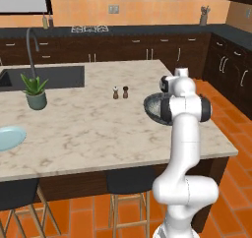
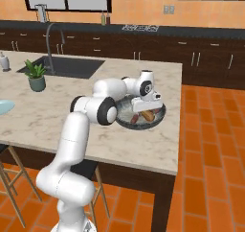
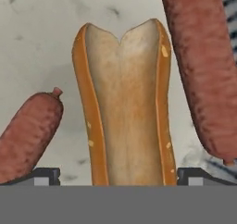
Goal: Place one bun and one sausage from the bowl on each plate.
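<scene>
Two sausages are seen flanking the bun in the bowl, over which the gripper is held fully spread and empty, so a neighbouring sausage could be clipped if closure is off-centre.

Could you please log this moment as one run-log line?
gripper: jaws open, straddling bun | bun: in bowl, not gripped | sausages: either side of bun | blue plate: bare

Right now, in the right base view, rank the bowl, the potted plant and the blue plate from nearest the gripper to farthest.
1. Bowl: directly under the open gripper.
2. Potted plant: far to the left, beside the sink.
3. Blue plate: farthest, at the picture's left edge.
</scene>
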Tool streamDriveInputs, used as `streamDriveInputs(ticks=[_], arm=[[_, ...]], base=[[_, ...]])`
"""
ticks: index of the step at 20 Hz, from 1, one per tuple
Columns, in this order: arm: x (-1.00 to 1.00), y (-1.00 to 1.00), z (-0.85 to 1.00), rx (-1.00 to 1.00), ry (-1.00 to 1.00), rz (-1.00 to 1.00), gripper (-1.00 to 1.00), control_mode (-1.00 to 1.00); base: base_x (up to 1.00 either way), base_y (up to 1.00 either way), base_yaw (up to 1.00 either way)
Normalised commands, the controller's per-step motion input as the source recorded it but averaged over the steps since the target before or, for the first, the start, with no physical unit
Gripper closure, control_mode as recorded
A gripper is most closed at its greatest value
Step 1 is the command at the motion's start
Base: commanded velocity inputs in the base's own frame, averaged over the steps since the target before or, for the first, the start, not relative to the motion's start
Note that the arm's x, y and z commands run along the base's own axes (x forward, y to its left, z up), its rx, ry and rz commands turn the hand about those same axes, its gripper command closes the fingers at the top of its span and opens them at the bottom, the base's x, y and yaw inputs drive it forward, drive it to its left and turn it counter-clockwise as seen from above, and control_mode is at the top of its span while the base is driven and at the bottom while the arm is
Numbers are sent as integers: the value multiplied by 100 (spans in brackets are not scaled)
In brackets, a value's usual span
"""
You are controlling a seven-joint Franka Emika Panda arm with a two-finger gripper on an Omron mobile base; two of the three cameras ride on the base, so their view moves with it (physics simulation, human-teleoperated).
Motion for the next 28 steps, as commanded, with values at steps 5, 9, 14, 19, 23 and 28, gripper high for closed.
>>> streamDriveInputs(ticks=[5,9,14,19,23,28], arm=[[-19,0,-38,2,0,9,100,-100],[-10,0,-22,0,1,4,100,-100],[-24,6,39,4,-27,0,100,-100],[-67,31,100,1,-14,4,100,-100],[-98,77,99,-1,-11,6,100,-100],[-100,82,75,-4,-29,7,100,-100]], base=[[0,0,0],[0,0,0],[0,0,0],[0,0,0],[0,0,0],[0,0,0]])
